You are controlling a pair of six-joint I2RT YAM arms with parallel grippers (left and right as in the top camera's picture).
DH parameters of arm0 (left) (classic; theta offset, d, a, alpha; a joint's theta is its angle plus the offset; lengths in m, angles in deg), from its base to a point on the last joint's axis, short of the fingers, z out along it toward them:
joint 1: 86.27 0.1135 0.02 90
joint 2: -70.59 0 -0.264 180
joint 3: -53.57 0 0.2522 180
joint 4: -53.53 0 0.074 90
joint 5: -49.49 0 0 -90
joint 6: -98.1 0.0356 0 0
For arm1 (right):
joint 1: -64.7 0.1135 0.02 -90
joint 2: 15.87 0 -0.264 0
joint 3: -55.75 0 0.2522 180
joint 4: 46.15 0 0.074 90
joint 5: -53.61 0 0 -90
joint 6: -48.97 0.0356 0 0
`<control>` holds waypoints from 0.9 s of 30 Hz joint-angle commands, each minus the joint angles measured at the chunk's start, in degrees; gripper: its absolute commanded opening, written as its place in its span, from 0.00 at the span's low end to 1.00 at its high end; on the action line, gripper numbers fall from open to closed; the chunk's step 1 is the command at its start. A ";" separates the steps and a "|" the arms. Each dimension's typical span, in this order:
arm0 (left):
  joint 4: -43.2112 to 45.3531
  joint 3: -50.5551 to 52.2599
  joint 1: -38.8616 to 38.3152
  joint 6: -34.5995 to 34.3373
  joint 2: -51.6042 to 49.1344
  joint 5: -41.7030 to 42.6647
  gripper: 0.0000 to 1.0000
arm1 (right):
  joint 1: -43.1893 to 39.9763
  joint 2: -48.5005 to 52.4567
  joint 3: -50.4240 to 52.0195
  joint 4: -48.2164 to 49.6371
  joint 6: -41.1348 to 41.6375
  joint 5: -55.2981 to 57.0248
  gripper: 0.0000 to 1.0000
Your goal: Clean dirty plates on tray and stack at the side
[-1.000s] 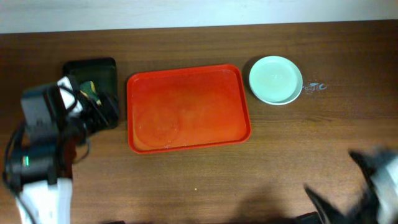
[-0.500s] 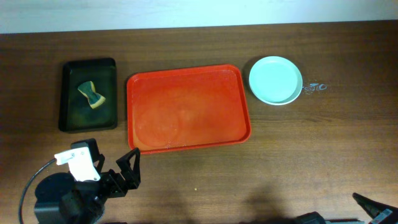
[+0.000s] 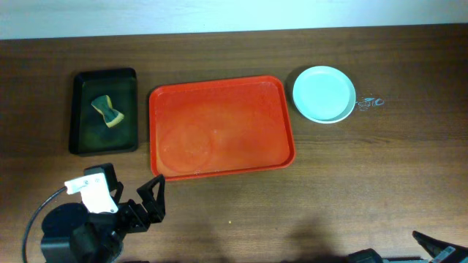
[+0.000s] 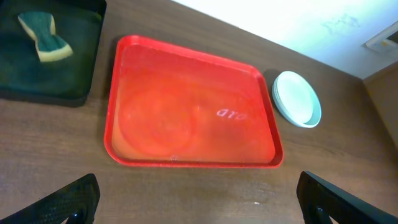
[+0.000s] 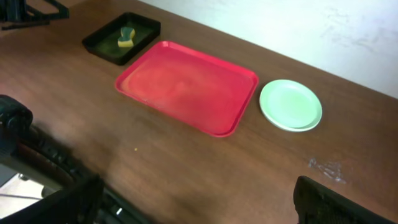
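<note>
Across the middle of the brown wooden surface (image 3: 234, 190) lies the orange tray (image 3: 219, 126), long side left to right, rim up. Faint round mark on its floor, left of centre. Plates (image 3: 324, 93) are off the tray, stacked on the surface just beside its far right corner, close to the rim but not touching it. Top plate is pale mint-blue and looks clean. The left wrist view shows more than one rim in the stack; exact count can't be told.

Black tray (image 3: 104, 111) sits just left of the orange tray with a narrow gap between them. Yellow-and-green sponge (image 3: 107, 109) lies in it, toward the far half, at a slant.

Left tool (image 4: 198, 186) is at the near left of the surface, near the orange tray's front left corner and apart from it. Fingers spread wide at the two bottom corners of its wrist view, nothing between them, only bare wood.

Right tool (image 5: 199, 186) is at the near right edge, well apart from tray and plates. Fingers also spread wide, gripping nothing. From above only a sliver of that arm shows.

Small pale marks (image 3: 370, 102) on the wood just right of the plates; can't tell what they are.
</note>
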 commanded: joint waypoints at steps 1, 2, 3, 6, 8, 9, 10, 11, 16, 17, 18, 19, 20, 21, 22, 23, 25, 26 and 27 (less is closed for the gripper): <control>-0.63 0.37 -0.22 0.92 0.44 0.63 0.99 | -0.87 -1.14 2.56 1.05 0.20 0.59 0.98; -0.66 0.37 -0.22 0.92 0.44 0.63 0.99 | -1.84 -2.14 5.20 4.61 0.15 1.40 0.99; -0.66 0.37 -0.22 0.92 0.44 0.61 0.99 | -3.06 -3.69 9.73 10.25 0.15 2.25 0.98; -0.66 0.37 -0.22 0.92 0.44 0.63 0.99 | -5.55 -9.25 25.27 25.03 0.22 2.19 0.99; -0.66 0.37 -0.22 0.92 0.44 0.61 0.99 | -6.97 -14.29 38.07 35.69 0.24 0.72 0.98; -0.66 0.37 -0.22 0.92 0.44 0.61 0.99 | -7.43 -16.22 43.45 40.72 0.39 -0.28 0.98; -0.66 0.37 -0.22 0.92 0.44 0.61 0.99 | -7.85 -18.78 51.23 48.85 0.42 -2.16 0.98; -0.66 0.37 -0.22 0.92 0.44 0.63 0.99 | -7.98 -20.46 56.46 54.82 0.42 -3.39 0.98; -0.66 0.37 -0.22 0.92 0.44 0.61 0.99 | -8.22 -26.82 75.06 73.90 0.44 -3.10 0.99; -0.66 0.37 -0.22 0.92 0.44 0.63 0.99 | -8.81 -27.98 78.03 76.63 1.86 -2.78 0.99; -0.66 0.37 -0.22 0.92 0.44 0.61 0.99 | -9.49 -28.76 80.13 78.71 4.15 -1.55 0.98; -0.66 0.37 -0.22 0.92 0.44 0.63 1.00 | -10.19 -29.55 82.36 80.78 7.26 0.22 0.98; -0.66 0.37 -0.22 0.92 0.44 0.63 0.99 | -10.69 -29.86 84.15 82.62 9.97 1.99 0.98; -0.66 0.37 -0.22 0.92 0.44 0.61 0.99 | -11.34 -29.86 86.18 84.70 13.51 4.24 0.98; -0.66 0.37 -0.22 0.92 0.44 0.61 0.99 | -11.87 -29.86 87.69 85.90 16.15 5.88 0.98; -0.66 0.37 -0.22 0.92 0.44 0.61 0.99 | -12.39 -29.86 89.24 87.06 18.60 7.21 0.98; -0.66 0.37 -0.22 0.92 0.44 0.61 0.99 | -12.94 -29.86 91.71 88.72 21.57 9.33 0.98; -0.66 0.37 -0.22 0.92 0.44 0.61 0.99 | -12.92 -29.86 93.07 90.14 21.94 10.54 0.98; -0.66 0.37 -0.22 0.92 0.44 0.63 0.99 | -12.94 -29.86 94.40 91.49 21.94 11.37 0.98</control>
